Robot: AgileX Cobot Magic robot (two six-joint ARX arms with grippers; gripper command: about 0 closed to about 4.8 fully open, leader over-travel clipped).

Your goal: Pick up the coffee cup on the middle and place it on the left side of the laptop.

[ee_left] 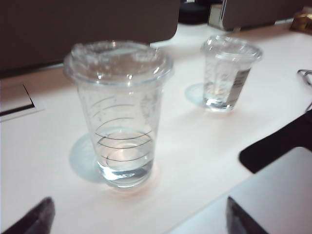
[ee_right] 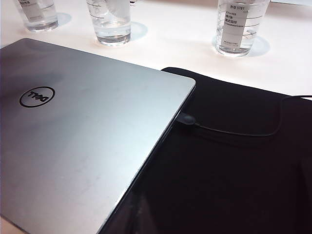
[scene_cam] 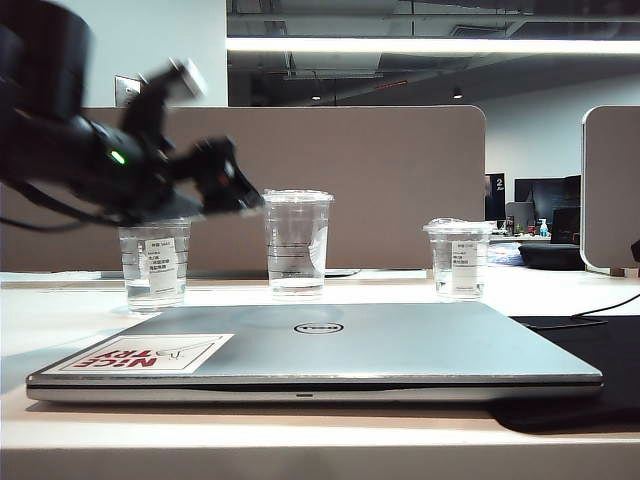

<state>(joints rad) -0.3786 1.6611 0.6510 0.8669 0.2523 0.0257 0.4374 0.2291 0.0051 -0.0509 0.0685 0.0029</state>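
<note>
Two pincers are fitted, but only one is engaged. In the left wrist view we see the left gripper [ee_left: 139,219] with its two dark fingertips [ee_left: 36,217] set wide apart and nothing between them: it is released and empty. The coffee cup [ee_left: 119,114] stands upright on the table [ee_left: 195,146] directly ahead of that gap, at 12 o'clock from the fingertips, not yet touched. In the exterior view the left gripper [scene_cam: 235,190] hangs blurred in the air at about 9 o'clock of the coffee cup [scene_cam: 296,243], close to its lidded rim.

We judge the task to be at the approach step. No grasp, lift, carry or placement is done; all four remain.

Outward from the cup, one labelled cup [scene_cam: 153,265] stands at its 9 o'clock and a second labelled cup [scene_cam: 458,258] at its 3 o'clock, both apart from it with bare table between. The laptop [scene_cam: 320,345] lies shut at 6 o'clock of the coffee cup, nearer the camera. The left labelled cup stands behind the laptop's left end, so we would keep the carry clear of it. Bare table shows left of the laptop's left edge; that is the open room for setting down.

The right gripper itself shows only as blurred, closed fingertips at the bottom of the right wrist view; its camera looks onto the laptop lid [ee_right: 73,146] and a black mat [ee_right: 219,170] with a thin cable [ee_right: 243,132].
</note>
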